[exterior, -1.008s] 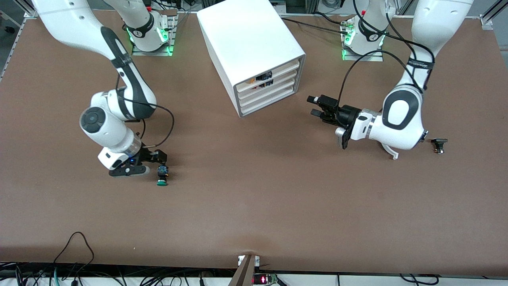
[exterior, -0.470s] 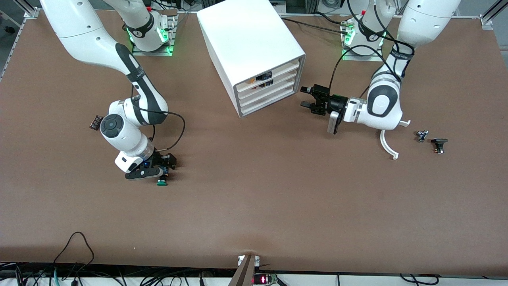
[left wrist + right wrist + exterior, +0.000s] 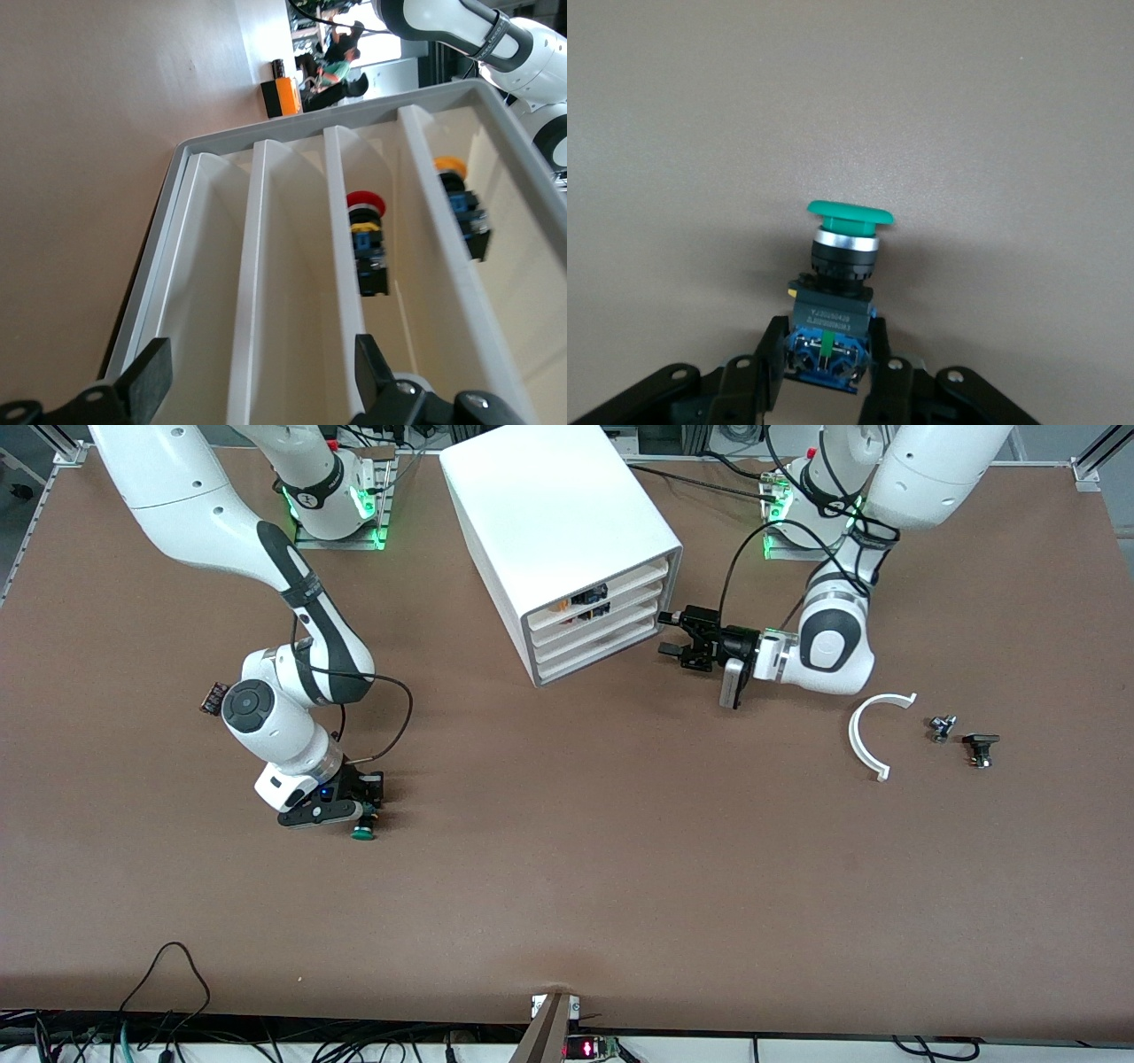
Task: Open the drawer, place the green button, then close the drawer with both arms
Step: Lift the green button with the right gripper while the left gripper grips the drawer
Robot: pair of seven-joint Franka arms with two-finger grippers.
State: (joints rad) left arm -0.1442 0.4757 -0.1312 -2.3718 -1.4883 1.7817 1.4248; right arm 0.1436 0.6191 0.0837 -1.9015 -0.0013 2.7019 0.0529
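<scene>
The button (image 3: 361,831) lay on its side on the bare table (image 3: 567,886) in the lower left part of the front view, toward the right arm's end, its green cap pointing at the front camera. The right gripper (image 3: 829,372) had its fingers pressed against the blue rear block, so the button was pinched but not yet lifted off the surface. Higher in the frame, near the top centre, stood the white cabinet (image 3: 549,514), and its third tray, the drawer (image 3: 595,640), was shut flush with the others. The left gripper (image 3: 666,634) hovered at the cabinet's front corner with its fingers spread wide around nothing; its wrist view looked straight along the tray fronts, where a red-capped button (image 3: 365,205) sat in an upper tray. Opening the drawer seemed to be the step in hand, alongside the pickup. Next, the left fingers would probably need to catch that third tray's lip and pull it outward, while the right arm raised the button and carried it to the cabinet.
</scene>
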